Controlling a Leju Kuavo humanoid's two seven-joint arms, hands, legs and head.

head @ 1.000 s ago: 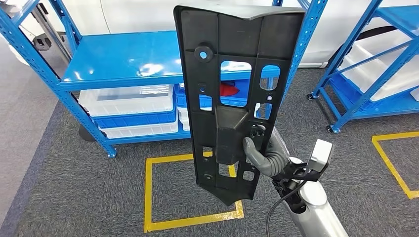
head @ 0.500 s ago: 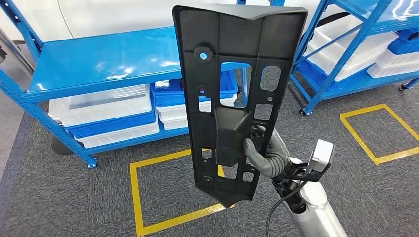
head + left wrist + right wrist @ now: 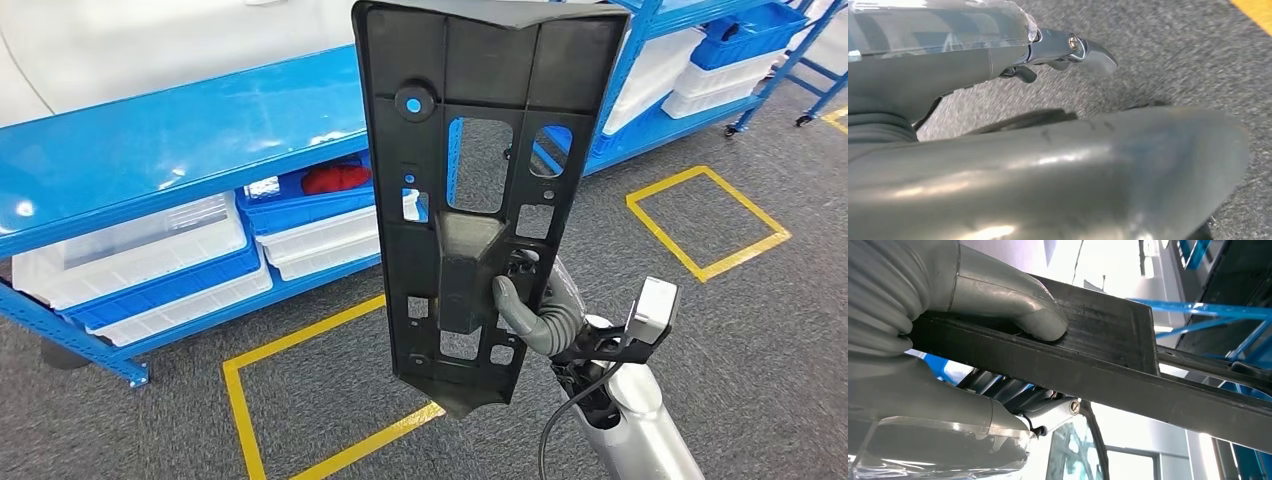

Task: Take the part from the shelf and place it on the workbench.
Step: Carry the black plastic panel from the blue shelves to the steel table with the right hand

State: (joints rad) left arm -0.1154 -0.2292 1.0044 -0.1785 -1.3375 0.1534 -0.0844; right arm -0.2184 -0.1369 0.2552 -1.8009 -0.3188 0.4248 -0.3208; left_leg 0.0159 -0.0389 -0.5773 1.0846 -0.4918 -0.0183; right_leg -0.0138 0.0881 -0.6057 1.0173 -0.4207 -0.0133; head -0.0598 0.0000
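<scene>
View has swung rightward; right robot hand grips upright part.

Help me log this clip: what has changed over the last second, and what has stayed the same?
Only the view changed: the camera turned, so the blue shelf, its bins and the yellow floor squares slid across the picture; they did not move themselves. The right hand still grips the black part upright in the same place in front of the camera. Nothing was taken hold of or let go.

one black part, two blue shelves, two yellow floor squares
</scene>
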